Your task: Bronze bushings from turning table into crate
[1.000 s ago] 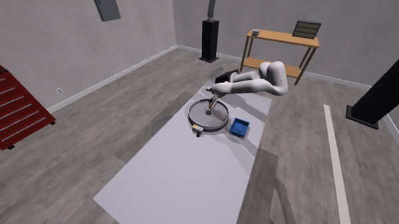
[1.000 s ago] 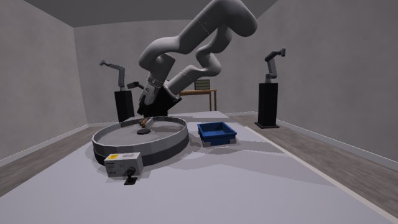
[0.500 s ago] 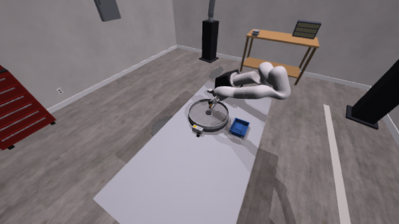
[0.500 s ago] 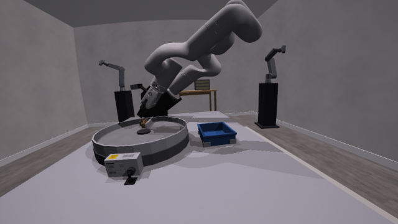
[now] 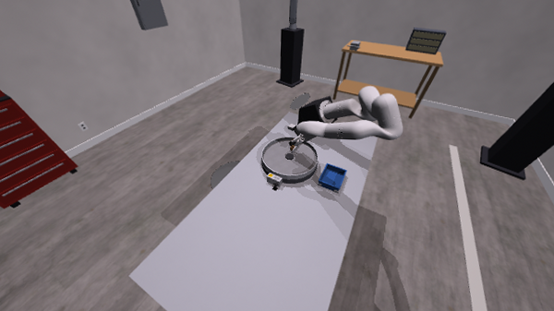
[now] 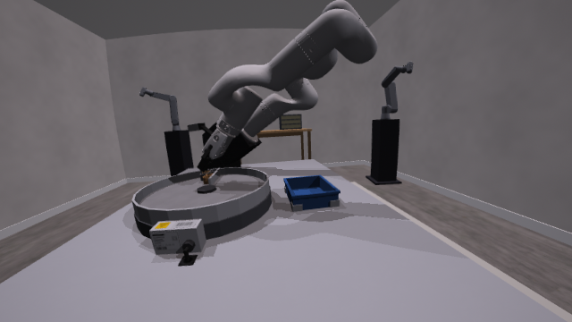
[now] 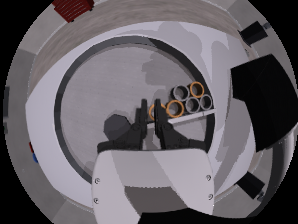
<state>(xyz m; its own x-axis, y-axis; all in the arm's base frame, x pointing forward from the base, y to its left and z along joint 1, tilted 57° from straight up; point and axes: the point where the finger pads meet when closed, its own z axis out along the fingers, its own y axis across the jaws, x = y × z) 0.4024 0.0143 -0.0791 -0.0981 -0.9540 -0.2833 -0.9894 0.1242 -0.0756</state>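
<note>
The round grey turning table (image 5: 289,160) (image 6: 203,197) (image 7: 133,103) stands on the bench, with the blue crate (image 5: 333,176) (image 6: 311,190) to its right. In the wrist view a cluster of ring-shaped bushings lies on the table: bronze ones (image 7: 174,110) (image 7: 196,90) and steel ones (image 7: 180,91) (image 7: 193,104) (image 7: 206,102). My gripper (image 5: 293,149) (image 6: 206,172) (image 7: 150,106) reaches down over the table's far side, at the near end of that cluster. Its fingers stand almost together and hold nothing. A bit of bronze (image 6: 206,178) shows just below the tips.
A dark hub disc (image 6: 206,190) sits at the table's centre. A grey control box (image 6: 177,235) with a yellow label is fixed to its front rim. A thin white bar (image 7: 193,116) lies beside the bushings. The crate looks empty.
</note>
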